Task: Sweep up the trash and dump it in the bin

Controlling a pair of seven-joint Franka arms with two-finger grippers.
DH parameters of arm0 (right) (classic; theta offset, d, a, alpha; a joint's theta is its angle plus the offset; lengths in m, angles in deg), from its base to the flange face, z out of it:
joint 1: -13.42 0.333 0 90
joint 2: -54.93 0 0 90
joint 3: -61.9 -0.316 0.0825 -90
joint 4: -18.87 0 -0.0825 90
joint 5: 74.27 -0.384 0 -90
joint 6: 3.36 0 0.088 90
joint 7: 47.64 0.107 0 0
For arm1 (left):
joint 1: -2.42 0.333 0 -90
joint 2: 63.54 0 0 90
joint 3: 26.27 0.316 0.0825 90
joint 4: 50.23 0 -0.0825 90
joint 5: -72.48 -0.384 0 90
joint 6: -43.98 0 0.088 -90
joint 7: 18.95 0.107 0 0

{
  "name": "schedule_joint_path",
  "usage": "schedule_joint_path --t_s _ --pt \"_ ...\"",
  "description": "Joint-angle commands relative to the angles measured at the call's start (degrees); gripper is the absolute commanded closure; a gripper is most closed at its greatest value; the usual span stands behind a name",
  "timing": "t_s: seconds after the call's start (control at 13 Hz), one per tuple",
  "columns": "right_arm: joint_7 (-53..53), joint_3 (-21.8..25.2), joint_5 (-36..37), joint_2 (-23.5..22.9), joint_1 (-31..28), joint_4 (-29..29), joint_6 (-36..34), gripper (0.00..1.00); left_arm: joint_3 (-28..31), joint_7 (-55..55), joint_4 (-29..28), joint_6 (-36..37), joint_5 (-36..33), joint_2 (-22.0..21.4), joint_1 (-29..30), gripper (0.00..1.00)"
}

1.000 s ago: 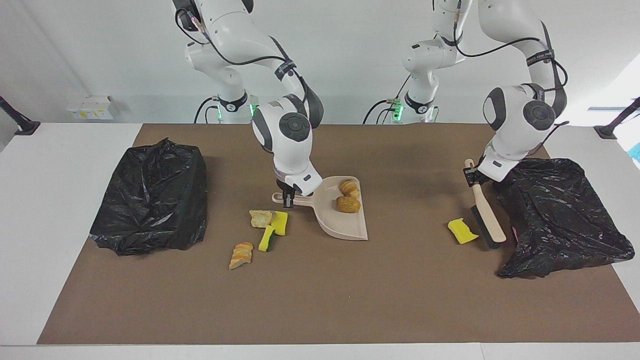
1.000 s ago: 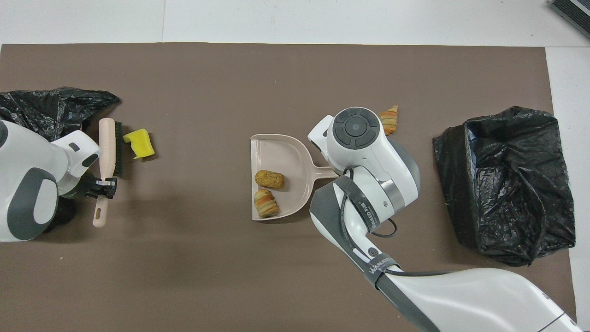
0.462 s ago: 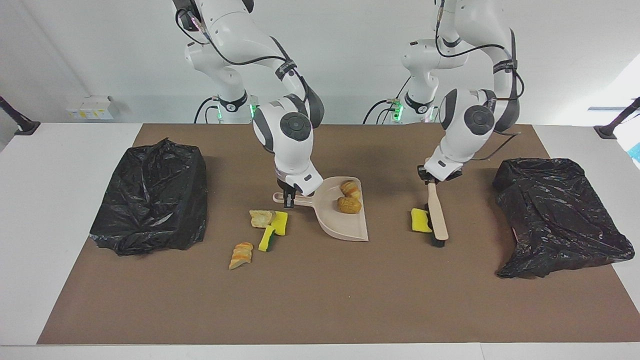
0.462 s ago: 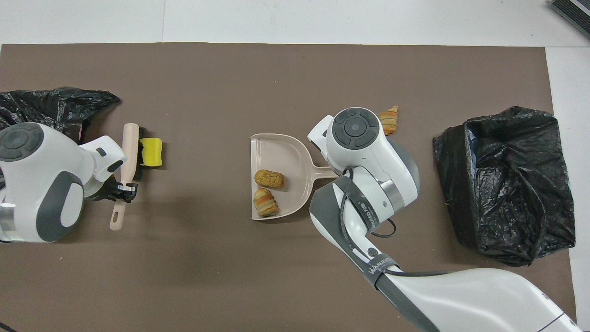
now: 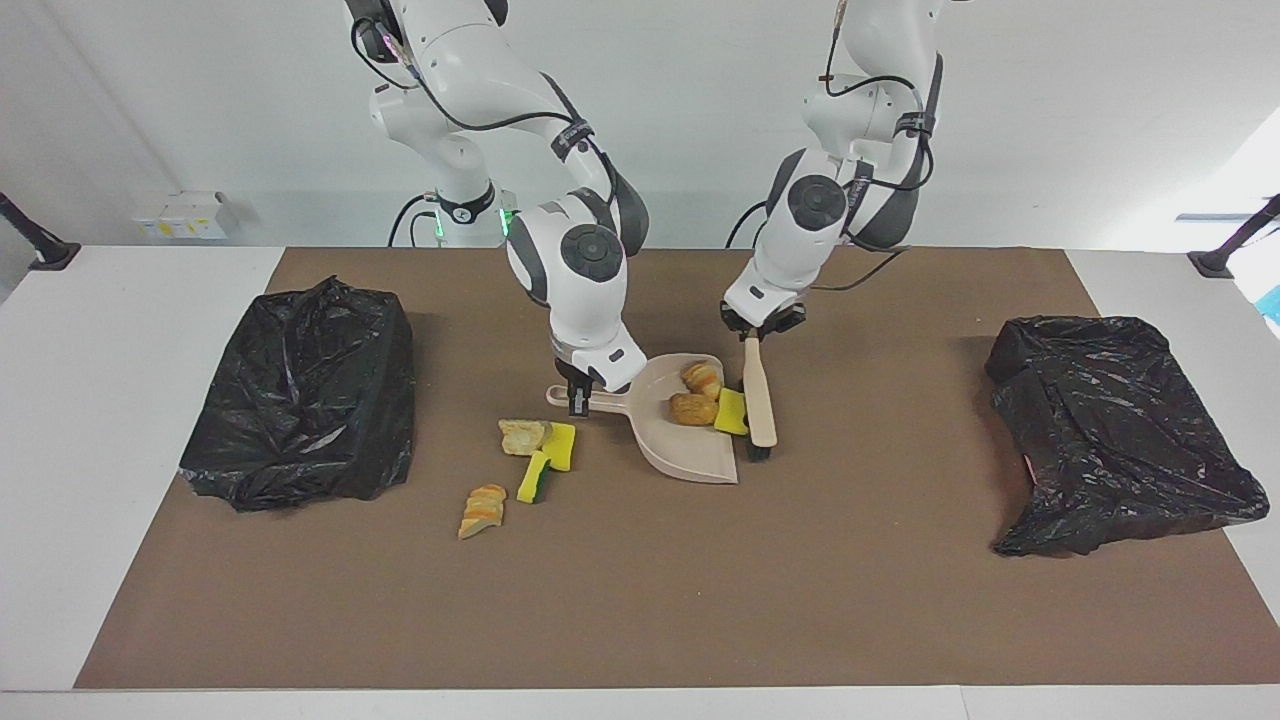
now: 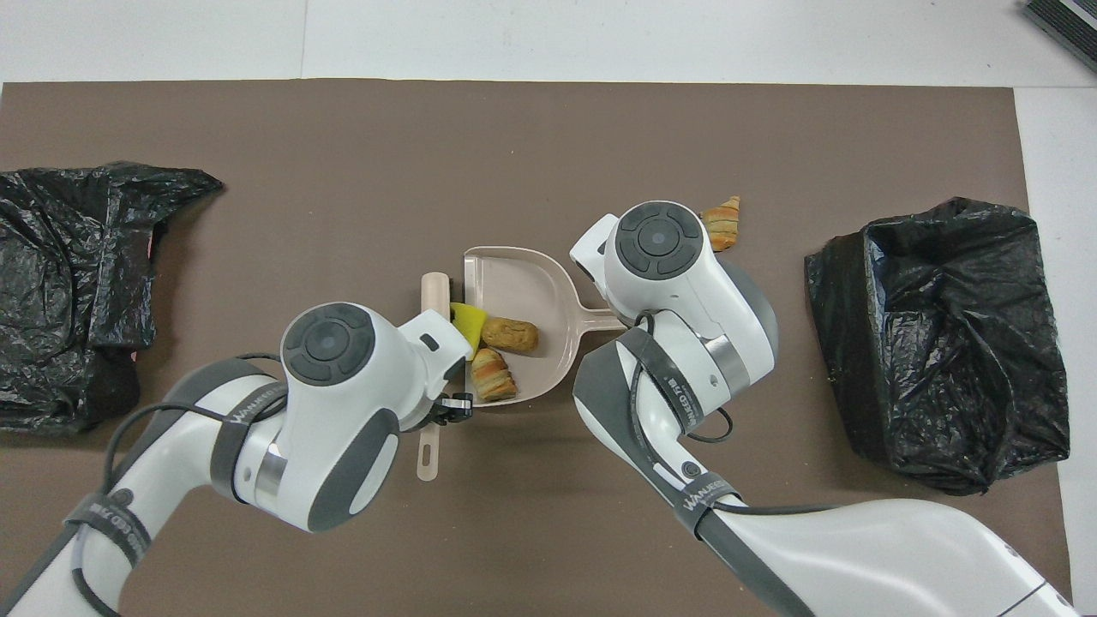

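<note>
My left gripper [image 5: 756, 334] clamps the brush [image 5: 759, 405], pressing a sponge [image 5: 731, 411] at the dustpan's [image 5: 690, 450] three-o'clock lip; my right gripper [image 5: 577, 398] grips its handle

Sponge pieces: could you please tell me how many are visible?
3. One sponge sits at the dustpan mouth, against the brush. A second sponge and a green-backed sponge farther from the robots lie beside the dustpan's handle. Others may be hidden under arms.

Robotics laboratory, evidenced by two white arms [image 5: 560, 200] bolted at one end of a white table [image 5: 90, 420] with a brown mat [image 5: 640, 600], bare white wall [image 5: 200, 90], cabling and camera stands [image 5: 35, 240] at the edges.
</note>
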Motion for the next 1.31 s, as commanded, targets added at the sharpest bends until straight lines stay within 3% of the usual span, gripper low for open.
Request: schedule_joint_path --t_s 0.0,0.15,0.69,1.23 --pt "1.95 -0.5 0.21 -0.39 -0.31 -0.01 1.65 1.0 1.09 -1.67 -1.99 -2.45 2.79 -2.54 -5.01 1.0" --pt "1.95 -0.5 0.21 -0.39 -0.31 -0.1 2.0 1.0 1.44 -1.59 -2.08 -2.28 2.79 -2.54 -4.23 1.0" --pt "2.04 -0.5 -0.05 -0.65 -0.4 0.43 2.79 1.0 1.88 -3.69 -2.16 -0.52 -1.32 -1.75 8.33 1.0" --pt "1.86 -0.59 -0.05 -1.01 -1.28 0.78 3.67 1.0 1.62 -4.13 -2.52 -0.25 -1.51 -2.1 7.82 1.0"
